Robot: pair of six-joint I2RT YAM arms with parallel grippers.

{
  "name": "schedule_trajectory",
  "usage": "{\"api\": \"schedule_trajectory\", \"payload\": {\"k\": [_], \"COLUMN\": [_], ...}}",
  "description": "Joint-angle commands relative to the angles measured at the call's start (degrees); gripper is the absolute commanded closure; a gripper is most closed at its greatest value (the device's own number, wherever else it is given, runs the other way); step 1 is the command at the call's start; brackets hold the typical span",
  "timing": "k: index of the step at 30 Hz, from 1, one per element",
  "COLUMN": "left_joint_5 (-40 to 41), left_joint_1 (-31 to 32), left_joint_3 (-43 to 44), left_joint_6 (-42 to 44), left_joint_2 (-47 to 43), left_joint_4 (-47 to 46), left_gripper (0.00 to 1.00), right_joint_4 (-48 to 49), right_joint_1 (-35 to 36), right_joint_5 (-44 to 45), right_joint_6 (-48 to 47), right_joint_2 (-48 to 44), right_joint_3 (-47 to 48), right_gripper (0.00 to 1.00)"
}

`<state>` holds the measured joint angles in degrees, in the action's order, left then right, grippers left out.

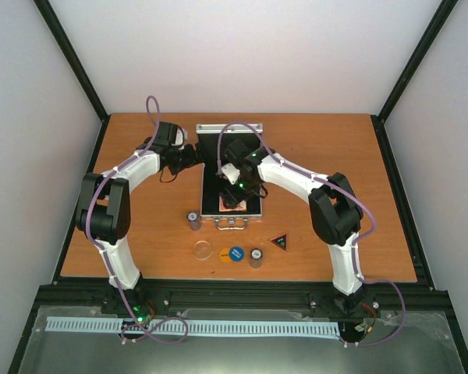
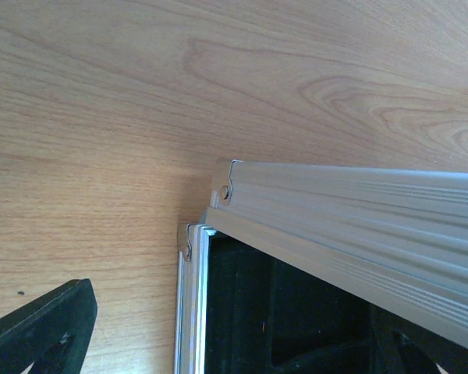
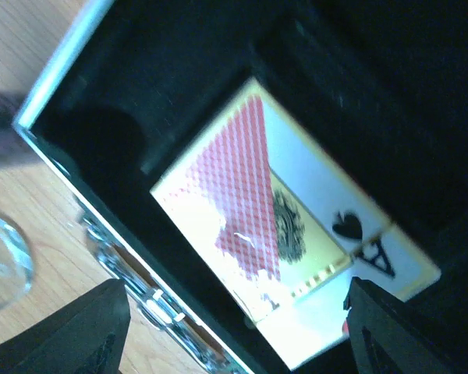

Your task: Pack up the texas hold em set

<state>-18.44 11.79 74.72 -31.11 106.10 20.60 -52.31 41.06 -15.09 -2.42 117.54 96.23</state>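
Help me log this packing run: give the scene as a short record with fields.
Case: small silver aluminium case, open, lid up, black lining
In case: red card deck, lying in a recess
On wooden table: chip stack near the case's handle, second chip stack, clear disc, orange disc, blue disc, black triangle
Right arm: jaws open above the deck, not gripping
Left arm: jaws open at the case's rear left corner
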Motion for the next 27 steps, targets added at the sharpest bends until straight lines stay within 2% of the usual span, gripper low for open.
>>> {"api": "schedule_trajectory", "payload": {"k": [1,14,27], "left_joint_5": [0.32,0.4,0.14], "left_joint_1": [-0.1,-0.1,-0.1], "left_joint_3": [1.43,0.9,1.37], "left_joint_6": [1.05,1.71,2.34], "left_joint_2": [-0.88,-1.4,-1.14], "left_joint_4": [0.36,0.82,1.1], "left_gripper": [0.01,0.01,0.01], "right_joint_4": [-0.75,-1.11,0.42], "right_joint_1": [-0.01,-0.04,-0.02], "right_joint_5": [3.46,5.26,-1.2], "right_joint_6": [3.42,6.05,5.21], "right_joint_2": [-3.23,-1.52,2.43], "right_joint_3": [-4.64,-4.83,-2.54], "right_gripper": [0.23,0.22,0.22]}}
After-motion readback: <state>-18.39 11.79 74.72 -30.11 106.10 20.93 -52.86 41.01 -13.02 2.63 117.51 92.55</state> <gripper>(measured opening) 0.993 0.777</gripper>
